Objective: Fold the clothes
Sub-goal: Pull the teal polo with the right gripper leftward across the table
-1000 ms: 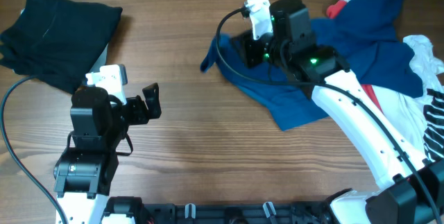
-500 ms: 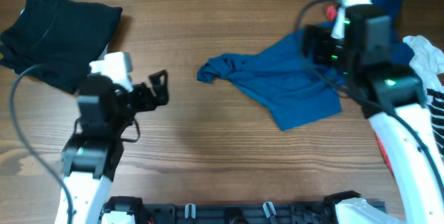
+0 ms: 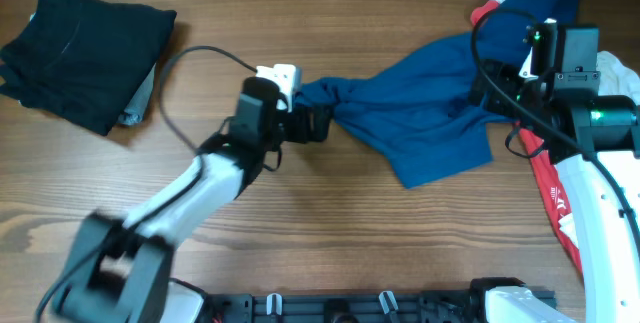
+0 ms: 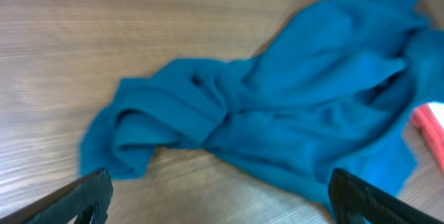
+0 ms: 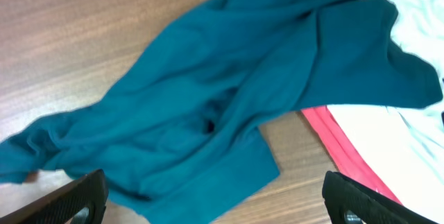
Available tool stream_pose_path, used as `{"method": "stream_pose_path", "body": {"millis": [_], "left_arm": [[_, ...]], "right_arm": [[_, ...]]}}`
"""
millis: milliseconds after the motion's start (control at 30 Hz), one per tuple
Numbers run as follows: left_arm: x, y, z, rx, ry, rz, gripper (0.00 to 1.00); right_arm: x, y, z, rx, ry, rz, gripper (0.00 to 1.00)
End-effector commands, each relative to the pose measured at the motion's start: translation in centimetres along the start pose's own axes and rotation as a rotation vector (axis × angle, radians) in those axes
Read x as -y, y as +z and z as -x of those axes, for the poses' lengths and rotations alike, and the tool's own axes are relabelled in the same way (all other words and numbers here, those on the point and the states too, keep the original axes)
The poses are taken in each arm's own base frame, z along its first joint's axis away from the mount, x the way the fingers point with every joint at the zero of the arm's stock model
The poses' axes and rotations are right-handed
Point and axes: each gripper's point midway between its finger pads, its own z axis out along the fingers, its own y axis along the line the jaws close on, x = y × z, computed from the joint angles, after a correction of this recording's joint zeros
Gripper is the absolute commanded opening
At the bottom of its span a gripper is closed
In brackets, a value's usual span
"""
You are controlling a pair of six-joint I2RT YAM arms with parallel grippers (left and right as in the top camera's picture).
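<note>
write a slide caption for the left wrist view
Open left gripper above the bunched end of the blue shirt on the wooden table.

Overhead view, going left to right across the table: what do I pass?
Black folded garment → left gripper → blue shirt → red garment

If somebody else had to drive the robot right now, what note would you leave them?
Left gripper: open, empty, at the blue shirt's bunched end.
Right gripper: open, empty, above the shirt's other side.
Blue shirt lies crumpled mid-table; red shirt and white shirt piled at right.
Done: dark garment folded, far left.
To do: spread and fold the blue shirt, then the others.
</note>
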Motion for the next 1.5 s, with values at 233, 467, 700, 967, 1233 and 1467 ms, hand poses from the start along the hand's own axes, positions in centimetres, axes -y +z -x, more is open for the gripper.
{"method": "stream_pose_path", "body": {"millis": [233, 467, 700, 967, 1233, 1467], "left_arm": [[-2.9, 6.1, -3.4, -0.031, -0.009, 0.035, 1.0], [-3.8, 6.4, -1.9, 0.048, 0.0, 0.087, 0.49], [-4.2, 4.1, 2.9, 0.19, -0.011, 0.088, 0.04], [-8.8, -10.3, 18.0, 0.682, -0.078, 0.266, 0.04], [-14.8, -17.7, 25.4, 0.82, -0.129, 0.374, 0.36], [-15.4, -12.3, 18.7, 0.446, -0.22, 0.331, 1.0]], "right_arm": [[0.0, -0.2, -0.3, -0.018, 0.02, 0.006, 1.0], [-0.2, -0.2, -0.4, -0.022, 0.022, 0.016, 1.0], [-0.2, -0.2, -0.4, -0.022, 0.022, 0.016, 1.0], [-0.2, -0.2, -0.4, -0.021, 0.023, 0.016, 1.0], [-0.2, -0.2, -0.4, -0.022, 0.024, 0.017, 1.0], [-0.4, -0.2, -0.5, -0.026, 0.023, 0.027, 1.0]]}}
